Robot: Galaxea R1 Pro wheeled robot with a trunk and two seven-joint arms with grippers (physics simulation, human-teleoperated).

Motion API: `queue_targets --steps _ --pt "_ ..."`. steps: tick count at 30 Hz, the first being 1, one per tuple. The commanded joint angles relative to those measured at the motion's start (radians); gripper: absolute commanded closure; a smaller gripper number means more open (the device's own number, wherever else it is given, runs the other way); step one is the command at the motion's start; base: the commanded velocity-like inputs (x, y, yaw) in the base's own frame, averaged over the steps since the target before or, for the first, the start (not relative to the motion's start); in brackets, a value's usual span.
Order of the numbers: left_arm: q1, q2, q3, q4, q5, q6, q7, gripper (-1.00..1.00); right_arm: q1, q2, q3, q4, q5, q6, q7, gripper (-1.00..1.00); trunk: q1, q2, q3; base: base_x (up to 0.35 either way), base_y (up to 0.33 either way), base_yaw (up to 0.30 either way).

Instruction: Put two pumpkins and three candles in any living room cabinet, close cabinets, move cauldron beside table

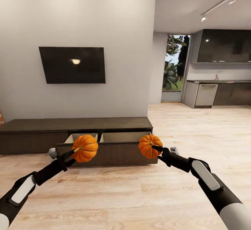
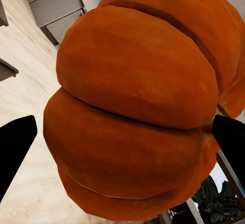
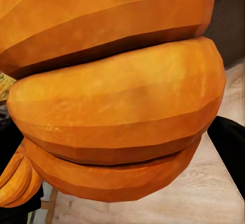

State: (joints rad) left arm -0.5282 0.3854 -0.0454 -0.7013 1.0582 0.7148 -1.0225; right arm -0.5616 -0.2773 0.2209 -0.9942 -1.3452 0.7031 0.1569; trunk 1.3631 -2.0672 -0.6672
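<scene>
I hold two orange ribbed pumpkins in the air in front of the long dark-brown cabinet (image 1: pixel 42 125). My left gripper (image 1: pixel 75 152) is shut on the left pumpkin (image 1: pixel 85 148) (image 2: pixel 138 106), just in front of the cabinet's pulled-out drawer (image 1: pixel 104 149). The right gripper (image 1: pixel 156 149) is shut on the right pumpkin (image 1: pixel 150 146) (image 3: pixel 117 96), level with the drawer's right end. In each wrist view a black fingertip (image 2: pixel 15 147) (image 3: pixel 229 145) flanks the fruit. The drawer's two light compartments look bare. Candles, cauldron and table are out of view.
A black TV (image 1: pixel 72 65) hangs on the white wall above the cabinet. Light wood floor (image 1: pixel 139 195) stretches around me. To the right lie a kitchen with grey units (image 1: pixel 219 94) and a glass door (image 1: pixel 174 67) onto plants.
</scene>
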Motion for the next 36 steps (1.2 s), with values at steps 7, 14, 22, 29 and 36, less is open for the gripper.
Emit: queue_targets --steps 7,14,22,29,36 --pt "-0.001 0.001 -0.004 -0.001 0.011 0.008 -0.001 1.00 -0.001 0.000 0.002 0.000 -0.001 0.001 0.004 1.00 0.000 -0.001 -0.001 0.222 -0.199 0.000" --pt "-0.001 0.001 -0.004 -0.001 0.011 0.008 -0.002 1.00 -0.001 0.000 0.002 0.000 0.000 0.001 0.004 1.00 0.000 -0.001 -0.001 0.224 -0.209 0.000" --pt "-0.001 0.002 -0.003 -0.001 0.011 0.009 -0.006 1.00 0.000 0.000 0.002 0.000 0.000 0.001 0.004 1.00 0.000 -0.001 -0.001 0.156 -0.113 0.000" --pt "-0.001 0.006 -0.002 -0.001 0.014 0.012 -0.007 1.00 -0.001 0.000 0.001 0.001 0.000 0.001 0.004 1.00 0.000 -0.001 -0.001 0.007 -0.005 0.000" --pt "-0.001 0.005 -0.004 -0.001 0.013 0.013 -0.007 1.00 -0.001 0.001 0.002 0.000 0.000 0.000 0.003 1.00 -0.027 0.048 0.021 0.000 0.000 0.000"
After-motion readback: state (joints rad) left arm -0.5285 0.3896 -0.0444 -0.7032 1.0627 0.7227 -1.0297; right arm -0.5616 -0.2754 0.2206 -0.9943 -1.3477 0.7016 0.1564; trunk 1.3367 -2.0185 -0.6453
